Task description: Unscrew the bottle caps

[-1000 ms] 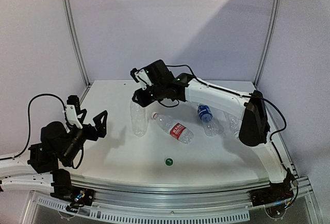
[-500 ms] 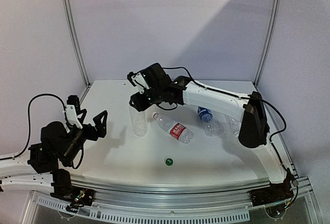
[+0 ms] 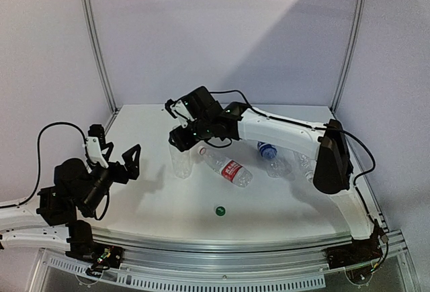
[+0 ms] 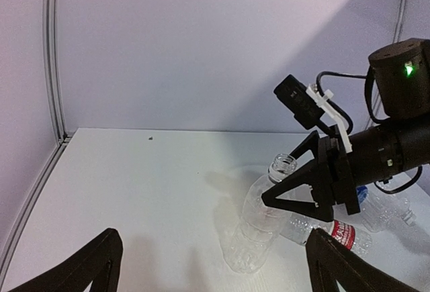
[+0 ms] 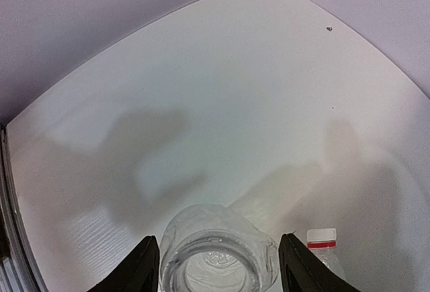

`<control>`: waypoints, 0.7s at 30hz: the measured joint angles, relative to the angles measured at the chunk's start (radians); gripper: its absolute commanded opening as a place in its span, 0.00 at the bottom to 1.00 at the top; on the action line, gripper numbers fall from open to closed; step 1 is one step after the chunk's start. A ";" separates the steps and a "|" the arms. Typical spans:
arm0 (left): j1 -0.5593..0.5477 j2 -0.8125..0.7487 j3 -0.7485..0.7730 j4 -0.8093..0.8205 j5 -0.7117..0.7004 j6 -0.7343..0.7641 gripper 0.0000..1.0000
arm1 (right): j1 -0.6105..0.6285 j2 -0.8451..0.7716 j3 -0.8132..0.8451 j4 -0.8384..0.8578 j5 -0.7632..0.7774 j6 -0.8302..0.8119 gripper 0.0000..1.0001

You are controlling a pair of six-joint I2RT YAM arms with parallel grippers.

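An unlabelled clear bottle (image 3: 180, 162) stands on the table with its neck (image 4: 282, 166) uncapped. My right gripper (image 3: 181, 139) hovers over it, open, one finger on each side of the open mouth (image 5: 215, 260) and clear of it. Just to the right lies the red-labelled bottle (image 3: 229, 168), its white cap (image 5: 321, 237) still on. A blue-labelled bottle (image 3: 269, 151) lies farther right. One green cap (image 3: 219, 210) rests loose near the front edge. My left gripper (image 3: 125, 161) is open and holds nothing, well left of the bottles.
Another clear bottle (image 3: 304, 163) lies by the right arm's elbow. The white table (image 3: 148, 198) is bounded by grey walls at the back and sides and a metal rail (image 3: 222, 248) along the front.
The right gripper's jaws have spread apart from around the standing bottle's top and the wrist has shifted slightly down and to the left. The left arm has not moved.
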 measured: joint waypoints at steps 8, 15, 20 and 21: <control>0.000 0.021 0.000 0.003 0.001 0.003 0.97 | 0.002 -0.010 -0.022 -0.008 -0.001 0.007 0.74; 0.000 0.022 0.000 0.003 0.002 0.005 0.97 | 0.003 -0.035 -0.054 -0.013 -0.001 0.003 0.75; 0.000 0.026 0.000 0.003 0.002 0.005 0.97 | 0.005 -0.047 -0.055 -0.013 -0.001 0.003 0.76; 0.000 0.027 0.000 0.003 0.002 0.006 0.98 | 0.006 -0.050 -0.055 -0.013 -0.001 0.003 0.76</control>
